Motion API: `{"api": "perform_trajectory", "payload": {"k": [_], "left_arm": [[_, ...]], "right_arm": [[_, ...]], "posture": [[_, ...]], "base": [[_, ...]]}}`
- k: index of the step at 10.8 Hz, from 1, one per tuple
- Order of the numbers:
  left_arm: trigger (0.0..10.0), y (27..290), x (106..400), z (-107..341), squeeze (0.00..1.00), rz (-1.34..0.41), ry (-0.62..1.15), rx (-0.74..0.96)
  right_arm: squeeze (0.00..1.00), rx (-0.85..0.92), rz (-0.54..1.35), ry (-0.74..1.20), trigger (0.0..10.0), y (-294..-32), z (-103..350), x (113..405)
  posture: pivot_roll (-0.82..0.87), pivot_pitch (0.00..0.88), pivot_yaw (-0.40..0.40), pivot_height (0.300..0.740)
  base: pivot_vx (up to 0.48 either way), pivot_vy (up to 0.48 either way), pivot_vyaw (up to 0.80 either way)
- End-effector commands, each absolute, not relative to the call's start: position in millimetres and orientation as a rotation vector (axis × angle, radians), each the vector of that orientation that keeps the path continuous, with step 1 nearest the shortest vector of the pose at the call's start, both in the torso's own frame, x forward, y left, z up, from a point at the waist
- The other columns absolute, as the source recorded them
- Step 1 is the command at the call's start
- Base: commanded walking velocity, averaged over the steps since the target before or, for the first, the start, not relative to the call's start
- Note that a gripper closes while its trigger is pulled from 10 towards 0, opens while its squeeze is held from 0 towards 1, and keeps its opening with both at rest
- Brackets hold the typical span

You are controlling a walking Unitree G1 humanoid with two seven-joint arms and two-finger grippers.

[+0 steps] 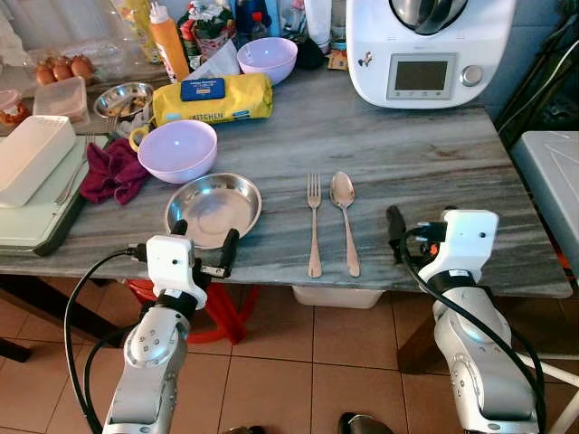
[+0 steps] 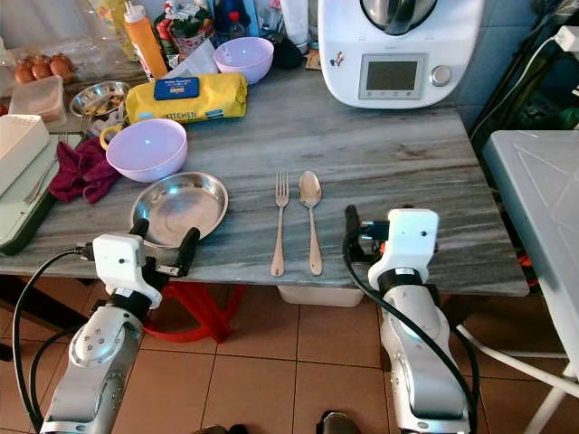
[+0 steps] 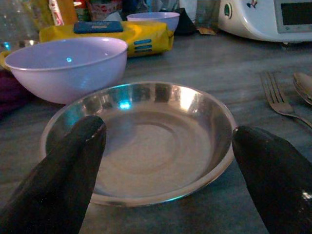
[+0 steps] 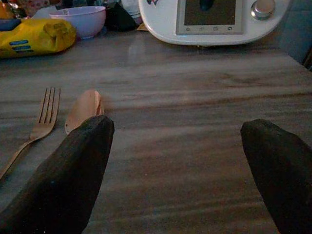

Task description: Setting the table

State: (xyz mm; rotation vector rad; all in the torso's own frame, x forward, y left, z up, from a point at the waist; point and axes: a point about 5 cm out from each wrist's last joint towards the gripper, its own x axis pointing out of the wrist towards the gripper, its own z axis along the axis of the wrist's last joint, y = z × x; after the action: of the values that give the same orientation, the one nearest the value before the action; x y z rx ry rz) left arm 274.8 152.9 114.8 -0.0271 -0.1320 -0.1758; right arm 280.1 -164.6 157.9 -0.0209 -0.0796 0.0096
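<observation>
Nearest us, our left gripper [image 1: 204, 244] hangs at the near edge of the surface [image 1: 425, 172], jaws spread wide on either side of the steel plate's [image 1: 213, 208] near rim without touching it. Our right gripper [image 1: 412, 237] waits at the near edge further right, jaws also spread, holding nothing, with bare surface ahead.

To take the plate well, we judge we should ease forward, keep the jaws level with the shallow rim, and close gently so it doesn't skid toward the near bowl [image 1: 177, 150].

Just right of the plate lie one fork [image 1: 314, 226] and one spoon [image 1: 344, 217], side by side and parallel. We count one steel plate and two lilac bowls, the far bowl [image 1: 267, 58] sitting beyond the yellow packet [image 1: 213, 98]. One white kitchen machine [image 1: 430, 50] stands far right.
</observation>
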Motion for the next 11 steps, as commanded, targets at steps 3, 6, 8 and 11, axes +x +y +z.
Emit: {"api": "perform_trajectory", "payload": {"k": [3,6,8,11], "left_arm": [[10.0,156.6,275.0,116.1,0.00,-0.127,-0.124,-0.015],[10.0,155.4,276.4,120.7,0.00,-0.128,-0.137,-0.013],[10.0,158.8,278.1,123.7,0.00,-0.085,-0.148,0.005],[10.0,158.8,277.1,119.3,0.00,-0.073,-0.126,0.019]], "right_arm": [[0.00,-0.138,0.012,-0.109,10.0,-160.6,162.3,285.1],[0.00,-0.107,-0.009,-0.130,10.0,-164.0,167.7,286.1],[0.00,-0.072,-0.002,-0.122,10.0,-160.5,164.0,286.4],[0.00,-0.070,0.013,-0.123,10.0,-159.7,163.4,286.9]], "posture": [[-0.08,0.132,0.084,0.740],[-0.08,0.133,0.085,0.740],[-0.07,0.133,0.087,0.740],[-0.07,0.133,0.088,0.740]], "base": [[0.000,0.000,0.00],[0.000,0.000,0.00],[0.000,0.000,0.00],[0.000,0.000,-0.43]]}}
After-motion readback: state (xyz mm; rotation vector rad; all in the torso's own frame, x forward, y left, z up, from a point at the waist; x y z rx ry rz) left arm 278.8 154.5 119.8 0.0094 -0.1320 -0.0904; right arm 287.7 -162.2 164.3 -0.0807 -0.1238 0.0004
